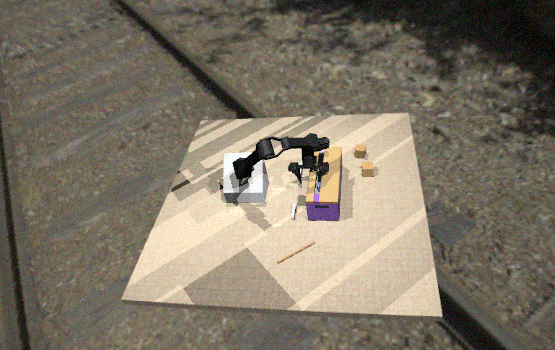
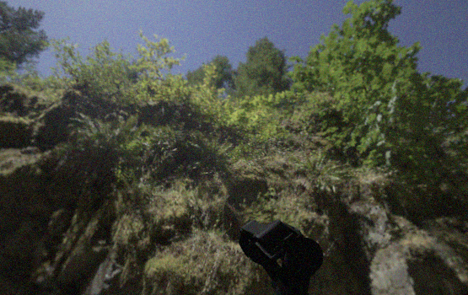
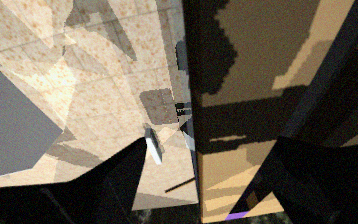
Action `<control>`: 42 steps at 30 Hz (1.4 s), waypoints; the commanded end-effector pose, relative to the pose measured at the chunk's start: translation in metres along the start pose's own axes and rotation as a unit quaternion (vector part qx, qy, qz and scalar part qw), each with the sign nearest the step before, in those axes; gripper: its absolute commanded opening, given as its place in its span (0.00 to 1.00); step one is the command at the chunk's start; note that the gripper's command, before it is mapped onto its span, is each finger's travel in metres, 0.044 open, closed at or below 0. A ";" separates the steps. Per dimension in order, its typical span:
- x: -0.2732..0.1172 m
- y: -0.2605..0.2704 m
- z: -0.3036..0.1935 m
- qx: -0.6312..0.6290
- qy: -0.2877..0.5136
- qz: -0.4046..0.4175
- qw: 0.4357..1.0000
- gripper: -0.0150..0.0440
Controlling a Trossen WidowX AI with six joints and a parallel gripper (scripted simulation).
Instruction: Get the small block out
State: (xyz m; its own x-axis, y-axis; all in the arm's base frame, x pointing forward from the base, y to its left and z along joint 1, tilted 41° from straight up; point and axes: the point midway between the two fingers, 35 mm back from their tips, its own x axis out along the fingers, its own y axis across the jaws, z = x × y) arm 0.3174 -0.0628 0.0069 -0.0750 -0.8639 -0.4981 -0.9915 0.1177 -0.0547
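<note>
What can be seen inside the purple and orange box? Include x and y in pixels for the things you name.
Through the slot in the box's (image 1: 333, 172) top, only purple and bluish slivers show. The lid and gripper (image 1: 309, 175) (image 3: 190, 135) cover the rest; no block is distinguishable.
</note>
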 end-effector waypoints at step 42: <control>0.007 0.002 -0.018 -0.001 0.002 0.001 1.000 0.93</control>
State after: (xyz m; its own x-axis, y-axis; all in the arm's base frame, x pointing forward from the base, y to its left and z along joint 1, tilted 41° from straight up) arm 0.3135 -0.0756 0.0182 -0.0747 -0.8643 -0.4973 -0.9918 0.1165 -0.0534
